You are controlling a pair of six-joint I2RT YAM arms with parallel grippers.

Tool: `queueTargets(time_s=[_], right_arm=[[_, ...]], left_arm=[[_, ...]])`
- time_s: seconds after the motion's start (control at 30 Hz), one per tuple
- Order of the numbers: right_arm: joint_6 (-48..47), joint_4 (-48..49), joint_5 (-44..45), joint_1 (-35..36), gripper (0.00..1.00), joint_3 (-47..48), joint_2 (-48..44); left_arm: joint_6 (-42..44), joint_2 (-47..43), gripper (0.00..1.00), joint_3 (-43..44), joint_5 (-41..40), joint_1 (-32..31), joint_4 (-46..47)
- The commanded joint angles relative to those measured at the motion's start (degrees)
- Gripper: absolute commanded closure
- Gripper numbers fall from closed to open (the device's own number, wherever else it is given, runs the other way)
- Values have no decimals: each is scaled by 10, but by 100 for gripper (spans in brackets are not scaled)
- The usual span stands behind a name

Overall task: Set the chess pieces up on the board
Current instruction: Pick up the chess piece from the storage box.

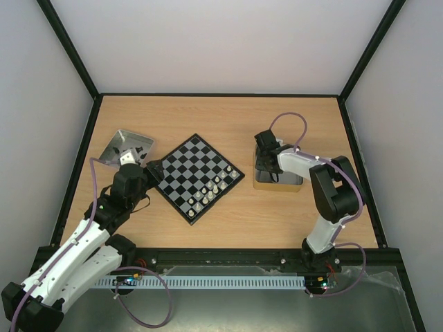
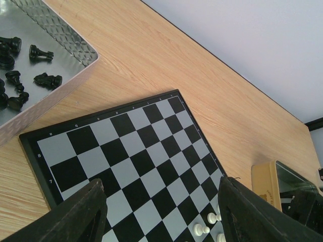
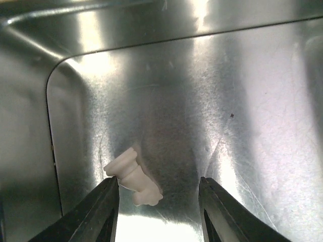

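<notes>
The chess pieces [image 1: 211, 190] in white stand clustered on the board [image 1: 181, 162], along its near-right edge, mid bench [image 1: 208, 117]. One more white piece [image 3: 133, 176] lies toppled in a metal tray [image 3: 242, 91] right of the board, between my right jaws, which are spread and not clenched on it. My left jaws hang spread and empty over the board's left corner. Black pieces [image 2: 40, 53] lie in a second tray [image 2: 75, 45] left of it.

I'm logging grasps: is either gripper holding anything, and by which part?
Nothing is held. The right gripper, jaws open, straddles a white piece lying in the tray; the left gripper is empty.
</notes>
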Motion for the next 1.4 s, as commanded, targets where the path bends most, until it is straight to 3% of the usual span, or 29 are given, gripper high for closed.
queueTargets(time_s=[0.0,0.57,0.7,1.1,1.37], right_arm=[[15,7,29,0,58,18,10],[-24,48,-5,-3,58,41,38],[-19,57,-14,-4,62,40,43],[2,59,-8,-13,87,32,58],[83,91,-28,-14,89,-12,-56]], left_arm=[[7,-3,38,0,-4,5,10],[6,0,38,-1,0,4,11],[7,1,38,-2,1,4,12],[8,2,38,-3,7,5,14],[31,13,36,-9,69,4,59]])
